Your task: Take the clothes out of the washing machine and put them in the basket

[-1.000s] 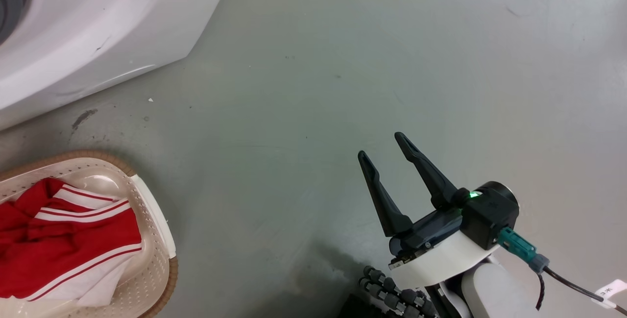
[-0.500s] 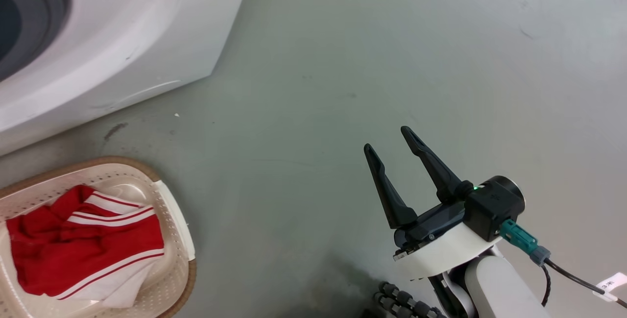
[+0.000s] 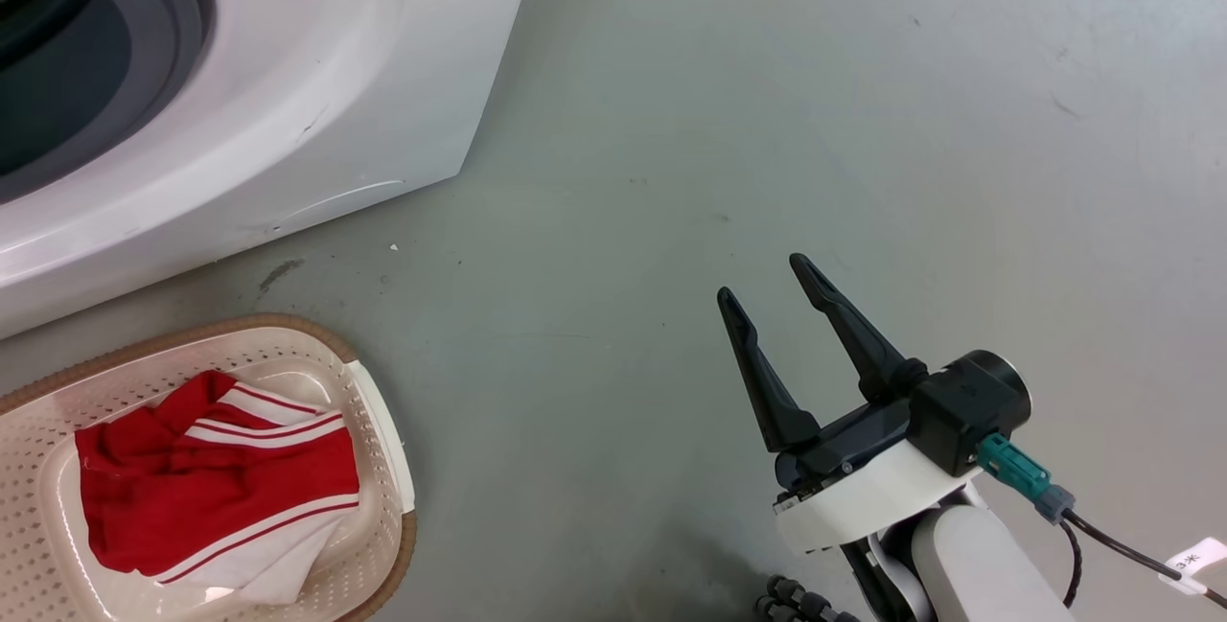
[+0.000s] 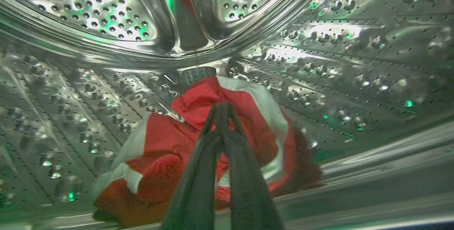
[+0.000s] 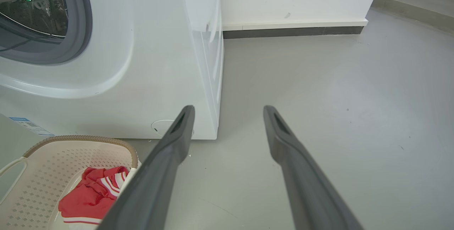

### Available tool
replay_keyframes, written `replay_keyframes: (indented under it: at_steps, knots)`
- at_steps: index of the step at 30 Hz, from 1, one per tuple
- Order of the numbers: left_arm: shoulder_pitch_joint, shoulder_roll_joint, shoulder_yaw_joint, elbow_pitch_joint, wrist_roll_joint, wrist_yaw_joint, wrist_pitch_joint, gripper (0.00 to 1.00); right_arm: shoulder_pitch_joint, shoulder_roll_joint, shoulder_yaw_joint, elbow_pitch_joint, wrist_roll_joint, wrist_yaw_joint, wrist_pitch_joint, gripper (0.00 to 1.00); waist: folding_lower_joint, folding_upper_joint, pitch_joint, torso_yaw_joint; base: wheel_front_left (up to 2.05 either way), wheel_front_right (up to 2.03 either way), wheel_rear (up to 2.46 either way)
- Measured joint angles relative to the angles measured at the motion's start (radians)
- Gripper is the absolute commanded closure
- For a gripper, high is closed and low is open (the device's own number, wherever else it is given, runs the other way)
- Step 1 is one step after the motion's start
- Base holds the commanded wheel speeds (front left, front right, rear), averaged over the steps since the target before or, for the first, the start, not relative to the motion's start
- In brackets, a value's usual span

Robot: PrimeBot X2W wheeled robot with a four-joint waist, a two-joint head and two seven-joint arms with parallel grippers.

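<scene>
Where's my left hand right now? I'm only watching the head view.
Observer: The left hand is inside the washing machine, deep in its drum; the left wrist view shows it.
Operator: Is it holding anything?
Observer: Its fingers are shut on nothing, in front of a red garment with white trim lying at the drum's bottom.
</scene>
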Motion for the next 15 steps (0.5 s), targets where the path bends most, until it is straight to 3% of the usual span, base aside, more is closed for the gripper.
replay_keyframes:
  at_steps: [2, 3, 4, 5, 6, 15]
  knots:
    - [0.006, -0.008, 0.005, -0.008, -0.026, -0.008, 0.03, 1.0, 0.001, 0.0, 0.001, 0.002, 0.0, 0.0, 0.0, 0.0, 0.0, 0.0, -0.004, -0.001, 0.0, 0.0, 0.0]
    - [0.012, -0.01, 0.005, -0.014, -0.034, -0.009, 0.042, 0.95, 0.002, 0.0, 0.001, 0.002, 0.0, 0.0, 0.0, 0.0, 0.0, 0.0, -0.007, -0.001, 0.0, 0.0, 0.0]
    - [0.016, -0.01, 0.008, -0.021, -0.045, -0.01, 0.053, 0.54, 0.002, 0.0, 0.001, 0.003, 0.0, 0.0, 0.0, 0.0, 0.0, 0.0, -0.008, -0.002, 0.0, 0.0, 0.0]
    - [0.021, -0.009, 0.009, -0.026, -0.055, -0.011, 0.068, 0.22, 0.003, 0.0, 0.002, 0.005, 0.0, 0.0, 0.0, 0.0, 0.0, 0.0, -0.011, -0.004, 0.0, 0.0, 0.0]
    - [0.027, -0.007, 0.009, -0.033, -0.062, -0.014, 0.081, 0.01, 0.005, 0.0, 0.002, 0.006, 0.0, 0.0, 0.0, 0.0, 0.0, 0.0, -0.013, -0.006, 0.0, 0.0, 0.0]
    - [0.033, 0.018, 0.018, -0.096, -0.149, -0.019, 0.276, 0.0, 0.022, 0.0, 0.018, 0.007, 0.007, 0.0, 0.0, 0.0, 0.0, 0.0, -0.019, -0.036, 0.0, 0.0, 0.0]
